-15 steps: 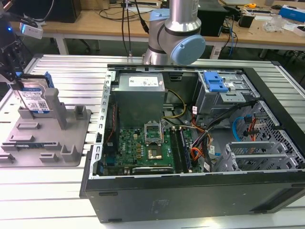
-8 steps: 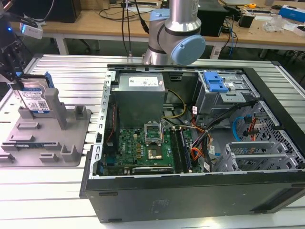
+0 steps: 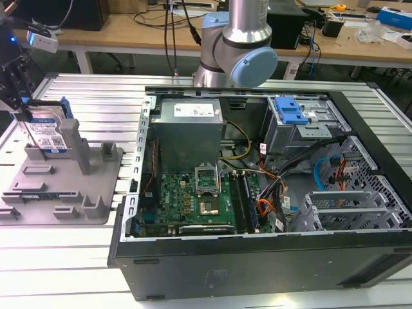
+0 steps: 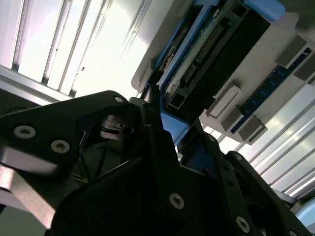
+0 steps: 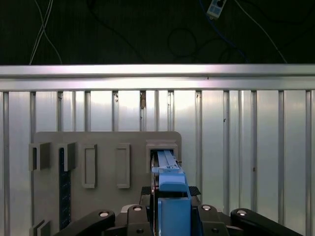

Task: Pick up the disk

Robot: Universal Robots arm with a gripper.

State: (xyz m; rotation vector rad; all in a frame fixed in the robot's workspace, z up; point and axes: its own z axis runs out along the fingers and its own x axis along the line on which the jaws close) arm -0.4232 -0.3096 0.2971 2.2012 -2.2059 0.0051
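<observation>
The disk [image 3: 46,133] stands on edge in a slot at the far end of the grey fixture plate [image 3: 96,187], at the exterior view's left. It is silver with a white-and-blue label and blue side rails. My gripper [image 3: 24,111] comes down on it from above, and the fingers [image 5: 206,212] close on either side of the blue rail [image 5: 170,184]. In the second wrist view the disk's [image 4: 211,59] connector edge and blue rail run away from my gripper [image 4: 162,123] towards the fixture. Whether the disk's lower edge still rests in the slot is hidden.
An open computer case [image 3: 257,193] with motherboard, cables, a grey power-supply box [image 3: 190,129] and a blue drive-bay bracket [image 3: 290,112] fills the middle and right. The arm's base [image 3: 235,51] stands behind it. A slatted metal table [image 3: 96,96] carries everything. A memory stick [image 5: 64,189] sits in another fixture slot.
</observation>
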